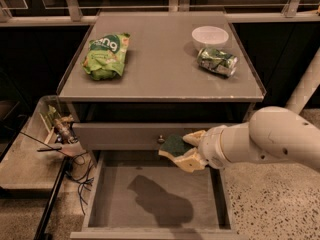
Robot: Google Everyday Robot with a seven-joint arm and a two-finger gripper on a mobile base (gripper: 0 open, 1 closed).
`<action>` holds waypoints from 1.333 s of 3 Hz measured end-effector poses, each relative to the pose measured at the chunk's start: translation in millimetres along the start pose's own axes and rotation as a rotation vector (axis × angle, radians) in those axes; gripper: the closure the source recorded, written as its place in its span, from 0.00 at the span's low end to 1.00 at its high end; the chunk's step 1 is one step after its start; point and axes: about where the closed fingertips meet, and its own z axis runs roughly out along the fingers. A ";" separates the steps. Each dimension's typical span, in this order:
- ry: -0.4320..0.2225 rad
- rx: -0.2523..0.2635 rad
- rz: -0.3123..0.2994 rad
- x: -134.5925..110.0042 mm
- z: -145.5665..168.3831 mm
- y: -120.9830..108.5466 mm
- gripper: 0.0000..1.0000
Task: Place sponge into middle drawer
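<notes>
The grey table (160, 79) stands on speckled floor before dark panelling. Its middle drawer (112, 206) is pulled out, the front edge cut off below. My arm runs off to the right. My gripper (189, 152) is clamped on the sponge (174, 144) above the drawer's back, beside the knob (161, 139). The green side is up, the long axis roughly left-right, the right end hidden by my fingers.

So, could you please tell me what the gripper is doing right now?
The gripper is shut on the sponge, over the open middle drawer.
</notes>
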 end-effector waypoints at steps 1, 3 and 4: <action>-0.040 0.038 0.012 19.7 21.1 -0.7 1.00; -0.128 -0.004 0.019 48.1 72.1 5.2 1.00; -0.125 -0.009 0.022 49.5 75.2 5.8 1.00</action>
